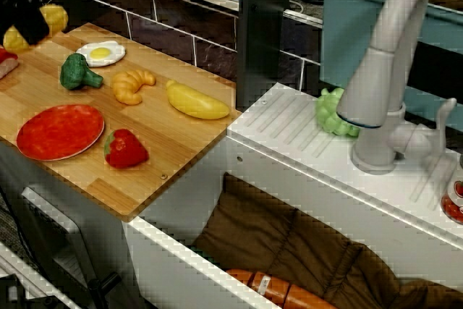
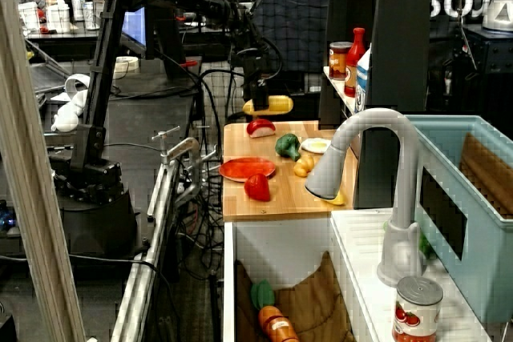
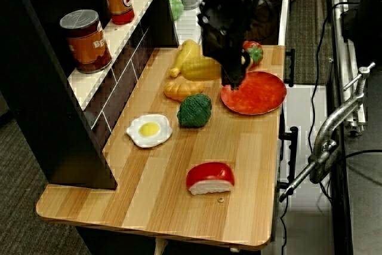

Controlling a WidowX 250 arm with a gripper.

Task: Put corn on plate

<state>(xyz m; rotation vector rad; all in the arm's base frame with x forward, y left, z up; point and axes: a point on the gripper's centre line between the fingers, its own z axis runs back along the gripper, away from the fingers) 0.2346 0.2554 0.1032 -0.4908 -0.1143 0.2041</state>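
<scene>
The gripper point(image 2: 258, 102) hangs above the far end of the wooden board point(image 1: 173, 135), closed on the corn point(image 2: 269, 105), which it holds level in the air, clear of the board surface. In the overhead-side view the gripper body blocks much of the corn point(image 3: 203, 68). The plate point(image 1: 60, 131) lies flat on the board near its front edge, with no food on it. A strawberry point(image 1: 126, 148) sits just beside the plate. Broccoli point(image 1: 78, 72), a croissant point(image 1: 132, 85), a fried egg point(image 1: 101, 53) and a banana-shaped toy point(image 1: 197, 101) lie further back. A red-and-white piece point(image 3: 210, 178) rests apart from them, at the board's end beneath the gripper.
</scene>
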